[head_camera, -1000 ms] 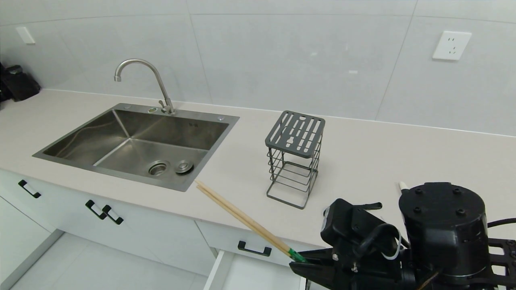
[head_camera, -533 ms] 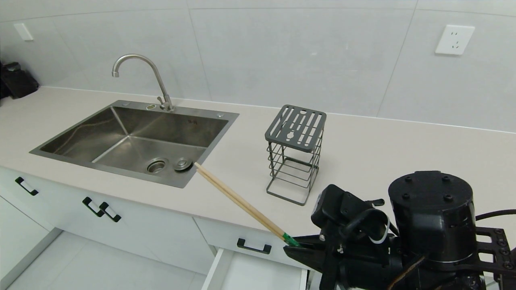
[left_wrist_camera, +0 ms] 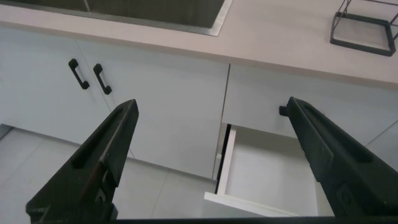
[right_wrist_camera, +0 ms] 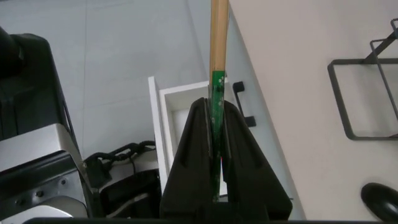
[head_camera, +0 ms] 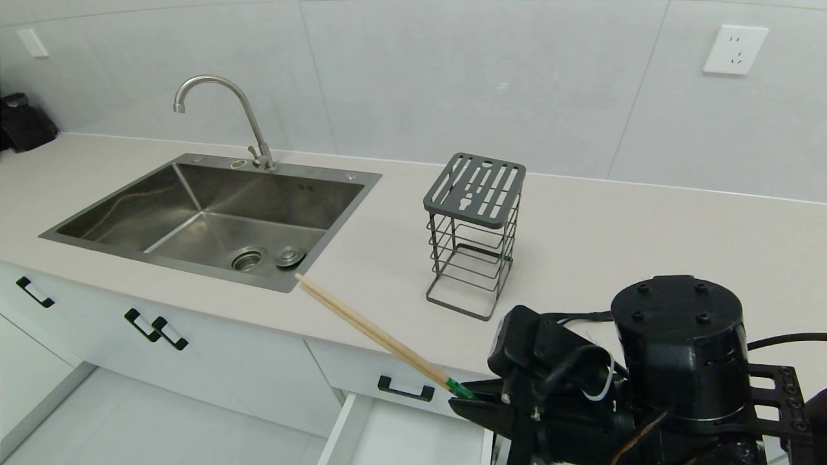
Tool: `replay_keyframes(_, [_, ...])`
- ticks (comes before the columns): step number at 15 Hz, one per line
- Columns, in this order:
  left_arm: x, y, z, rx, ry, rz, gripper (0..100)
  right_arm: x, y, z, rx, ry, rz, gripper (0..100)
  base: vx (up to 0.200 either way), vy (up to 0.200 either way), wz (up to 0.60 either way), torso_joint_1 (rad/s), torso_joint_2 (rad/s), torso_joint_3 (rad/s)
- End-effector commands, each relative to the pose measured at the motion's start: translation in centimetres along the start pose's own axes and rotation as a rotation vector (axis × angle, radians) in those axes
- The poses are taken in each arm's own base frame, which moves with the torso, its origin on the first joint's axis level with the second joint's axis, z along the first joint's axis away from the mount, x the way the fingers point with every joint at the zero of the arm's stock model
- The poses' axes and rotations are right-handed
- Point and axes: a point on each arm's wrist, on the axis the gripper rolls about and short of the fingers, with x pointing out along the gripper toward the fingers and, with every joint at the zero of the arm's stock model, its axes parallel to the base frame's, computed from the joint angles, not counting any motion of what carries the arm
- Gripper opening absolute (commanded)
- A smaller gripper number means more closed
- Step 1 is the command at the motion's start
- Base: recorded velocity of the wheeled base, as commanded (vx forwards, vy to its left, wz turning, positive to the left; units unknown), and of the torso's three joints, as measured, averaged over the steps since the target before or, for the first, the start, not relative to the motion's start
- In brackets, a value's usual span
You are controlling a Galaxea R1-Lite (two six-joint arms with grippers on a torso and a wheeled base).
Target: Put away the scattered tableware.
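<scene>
Right end effector [right_wrist_camera: 215, 109] is clamping chopsticks [head_camera: 371, 329] by their green ends, slanting across the pale surface [head_camera: 594, 245]; left end effector [left_wrist_camera: 211, 104] is hanging open.

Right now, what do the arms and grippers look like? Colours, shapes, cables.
Mostly matte black. Left gripper: two long wedge-shaped fingers tapering to blunt tips. Right gripper: same tapered fingers. Behind it, a cylindrical wrist housing with screw holes in its cap, a black cable and a thin white loop.
</scene>
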Motion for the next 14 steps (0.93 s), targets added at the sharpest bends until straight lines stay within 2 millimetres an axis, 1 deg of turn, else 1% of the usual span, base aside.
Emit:
replay_keyframes(1, [0.00, 0.00, 0.00, 0.000, 0.000, 0.001, 100, -0.03, 0.13, -0.49, -0.052, 0.011, 0.014, 0, 0.000, 0.000, 0.00, -0.129, 0.26, 0.129])
replay_keyframes(2, [0.00, 0.00, 0.00, 0.000, 0.000, 0.001, 100, -0.04, 0.15, -0.53, -0.074, 0.012, 0.017, 0, 0.000, 0.000, 0.00, -0.203, 0.40, 0.203])
replay_keyframes(7, [0.00, 0.00, 0.00, 0.000, 0.000, 0.001, 100, -0.03, 0.17, -0.50, -0.070, 0.012, 0.012, 0, 0.000, 0.000, 0.00, -0.132, 0.27, 0.137])
replay_keyframes(10, [0.00, 0.00, 0.00, 0.000, 0.000, 0.001, 100, -0.06, 0.47, -0.47, -0.071, 0.010, 0.020, 0, 0.000, 0.000, 0.00, -0.206, 0.41, 0.198])
replay_keyframes(14, [0.00, 0.00, 0.00, 0.000, 0.000, 0.001, 100, -0.12, 0.69, -0.33, -0.064, 0.005, 0.021, 0, 0.000, 0.000, 0.00, -0.133, 0.27, 0.133])
